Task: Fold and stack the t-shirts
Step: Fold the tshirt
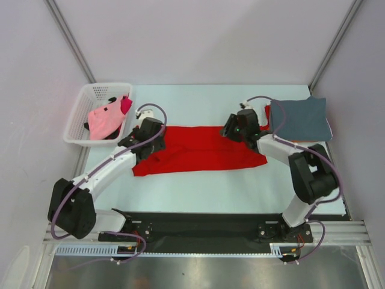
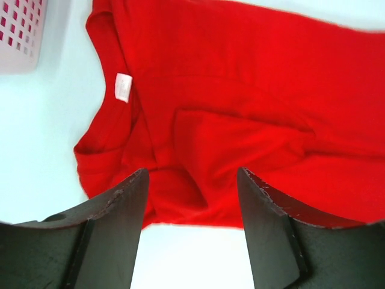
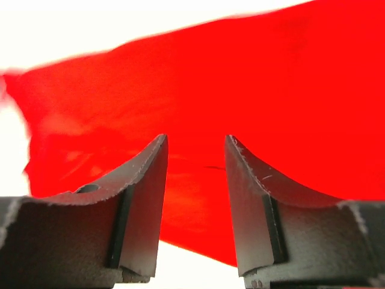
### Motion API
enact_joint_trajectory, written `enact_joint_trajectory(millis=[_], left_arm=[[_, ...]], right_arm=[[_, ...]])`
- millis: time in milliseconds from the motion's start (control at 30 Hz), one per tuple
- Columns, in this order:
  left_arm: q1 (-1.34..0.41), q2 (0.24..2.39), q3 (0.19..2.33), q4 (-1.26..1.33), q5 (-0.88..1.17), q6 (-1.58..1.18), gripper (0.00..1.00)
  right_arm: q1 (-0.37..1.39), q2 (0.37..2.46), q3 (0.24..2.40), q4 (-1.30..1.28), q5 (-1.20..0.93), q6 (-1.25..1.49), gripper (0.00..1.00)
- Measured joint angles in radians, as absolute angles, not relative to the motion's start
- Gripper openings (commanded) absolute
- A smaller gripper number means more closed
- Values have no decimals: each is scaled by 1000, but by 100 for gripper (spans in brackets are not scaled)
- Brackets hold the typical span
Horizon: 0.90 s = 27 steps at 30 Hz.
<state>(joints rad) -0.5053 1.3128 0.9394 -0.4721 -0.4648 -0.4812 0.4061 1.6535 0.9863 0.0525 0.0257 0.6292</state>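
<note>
A plain bright red t-shirt (image 1: pixel 198 150) lies folded lengthwise across the middle of the table. My left gripper (image 1: pixel 143 136) is open over its left end. In the left wrist view the left gripper (image 2: pixel 192 180) has its jaws wide apart above the shirt's near hem (image 2: pixel 204 205), and the collar's white label (image 2: pixel 122 88) lies ahead. My right gripper (image 1: pixel 236 129) is open over the shirt's right end. In the right wrist view the right gripper (image 3: pixel 195 147) has red cloth (image 3: pixel 198 90) showing between and beyond its jaws. A folded grey-blue t-shirt (image 1: pixel 299 119) lies at the back right.
A white lattice basket (image 1: pixel 79 114) at the back left holds pink shirts (image 1: pixel 103 120) and a magenta one (image 1: pixel 126 105); its corner (image 2: pixel 18 30) shows in the left wrist view. A red-orange edge (image 1: pixel 267 112) sticks out under the grey-blue shirt.
</note>
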Motion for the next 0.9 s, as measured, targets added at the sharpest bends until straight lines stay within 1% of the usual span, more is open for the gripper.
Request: enact_joint_trajectory(millis=[100, 200, 300, 400, 600, 733, 900], left_arm=[[-406, 1353, 933, -415, -385, -505, 66], [-333, 1423, 949, -377, -336, -527, 66], [-286, 1526, 1005, -369, -299, -535, 67], [-259, 1645, 1088, -369, -273, -542, 66], [-231, 1827, 1257, -387, -249, -553, 66], [-217, 1947, 1379, -459, -252, -573, 66], [-204, 2042, 1450, -520, -248, -578, 66]], right_arm=[[463, 1765, 1045, 134, -123, 661, 47], [505, 1911, 1180, 175, -273, 689, 46], [537, 2066, 1357, 215, -419, 722, 45], [560, 2162, 1464, 241, -513, 749, 45], [590, 2313, 1612, 275, -668, 789, 45], [600, 2395, 1670, 284, -749, 805, 45], [606, 2475, 1718, 283, -807, 813, 45]])
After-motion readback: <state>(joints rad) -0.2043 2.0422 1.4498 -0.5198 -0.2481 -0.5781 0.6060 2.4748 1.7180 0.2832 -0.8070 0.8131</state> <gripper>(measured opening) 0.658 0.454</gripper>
